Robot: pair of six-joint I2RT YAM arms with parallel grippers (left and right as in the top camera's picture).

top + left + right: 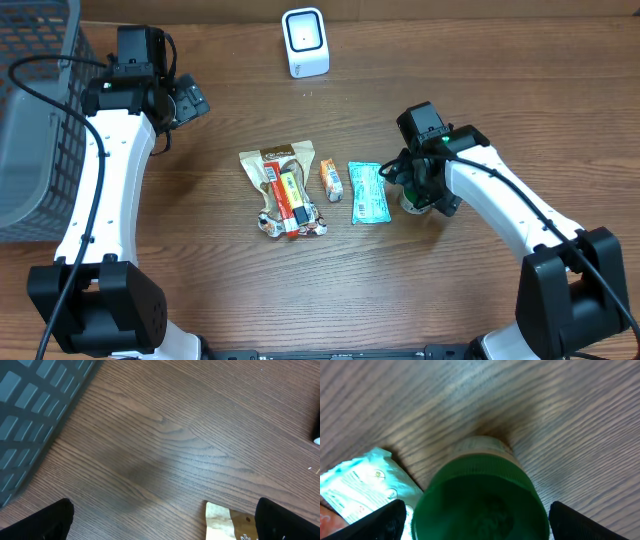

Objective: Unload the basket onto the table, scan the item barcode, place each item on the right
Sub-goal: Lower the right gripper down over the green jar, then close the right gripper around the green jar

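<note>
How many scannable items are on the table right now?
6: a brown pouch, a red bar and a yellow bar lying on it, a small orange pack, a teal packet, and a green-lidded jar under the right gripper. More may be hidden beneath the pouch.

Dark brown wooden table [480,80], filling every view from edge to edge. Long, fine grain across the top, with darker wavy streaks here and there. Lit softly and evenly from above, leaving only faint, blurred shadows on the wood. Paler and greyer close up from the right wrist, with a dull sheen along the grain. At the far left side, a grey basket [30,120] with lattice walls, cut off by the frame. Along the near edge, a thin black strip.
</note>
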